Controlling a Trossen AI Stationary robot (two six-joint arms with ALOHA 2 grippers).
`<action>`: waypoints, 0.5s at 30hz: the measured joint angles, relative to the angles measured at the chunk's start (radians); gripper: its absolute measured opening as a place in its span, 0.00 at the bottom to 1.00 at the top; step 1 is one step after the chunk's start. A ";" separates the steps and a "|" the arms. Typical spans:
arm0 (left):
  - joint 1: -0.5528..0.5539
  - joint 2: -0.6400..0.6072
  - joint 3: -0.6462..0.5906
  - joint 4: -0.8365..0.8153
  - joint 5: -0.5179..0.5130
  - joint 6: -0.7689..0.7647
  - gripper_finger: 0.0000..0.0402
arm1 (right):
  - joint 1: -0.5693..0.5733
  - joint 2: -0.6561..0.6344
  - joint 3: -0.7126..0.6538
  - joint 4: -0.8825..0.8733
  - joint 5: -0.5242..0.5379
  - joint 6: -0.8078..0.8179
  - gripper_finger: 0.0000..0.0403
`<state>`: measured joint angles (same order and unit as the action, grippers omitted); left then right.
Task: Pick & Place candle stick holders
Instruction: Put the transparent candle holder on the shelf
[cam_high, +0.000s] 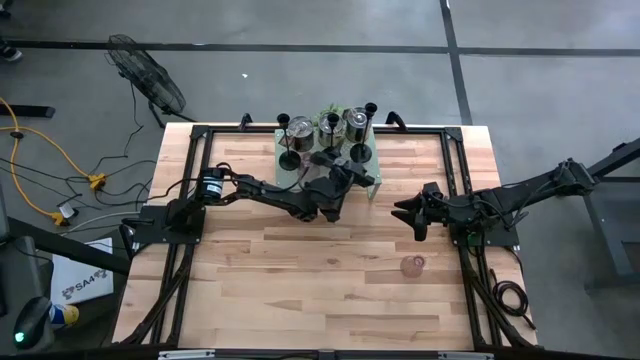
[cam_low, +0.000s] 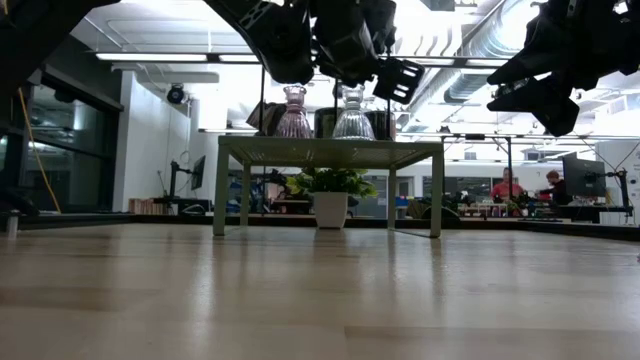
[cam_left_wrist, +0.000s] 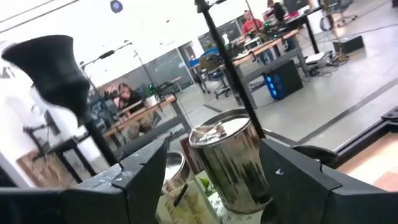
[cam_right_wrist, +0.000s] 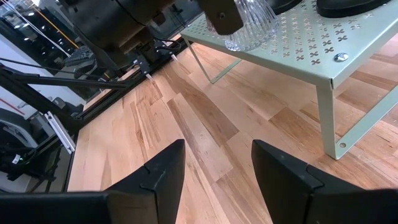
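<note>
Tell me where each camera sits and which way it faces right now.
High: overhead, straight down on the wooden table; both arms show.
Low: table level, facing the pale green perforated metal rack; arms hang from above.
Left wrist: past the open left hand at a shiny silver cup.
Right wrist: past the open right hand, down at the boards.
Shared: low and right wrist both show the clear ribbed glass holder on the rack.

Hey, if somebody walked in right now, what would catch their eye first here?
The pale green rack at the table's far edge, crowded with shiny silver cups and black candle holders. The left gripper reaches into it, open around a black candle holder's stem, while the right gripper hangs open over bare wood.
</note>
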<state>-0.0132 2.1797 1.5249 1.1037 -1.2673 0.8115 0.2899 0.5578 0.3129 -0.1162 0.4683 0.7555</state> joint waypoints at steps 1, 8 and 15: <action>0.000 0.000 0.000 0.007 0.007 0.015 0.62 | 0.000 0.000 0.000 0.000 0.000 0.000 0.44; 0.000 0.000 0.000 0.061 0.050 0.106 0.62 | 0.000 0.000 0.000 0.000 0.000 0.000 0.44; -0.007 0.000 0.000 0.128 0.080 0.204 0.62 | 0.000 0.000 0.000 0.000 0.000 0.000 0.44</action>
<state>-0.0197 2.1796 1.5249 1.2317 -1.1876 1.0151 0.2898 0.5575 0.3130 -0.1162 0.4683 0.7555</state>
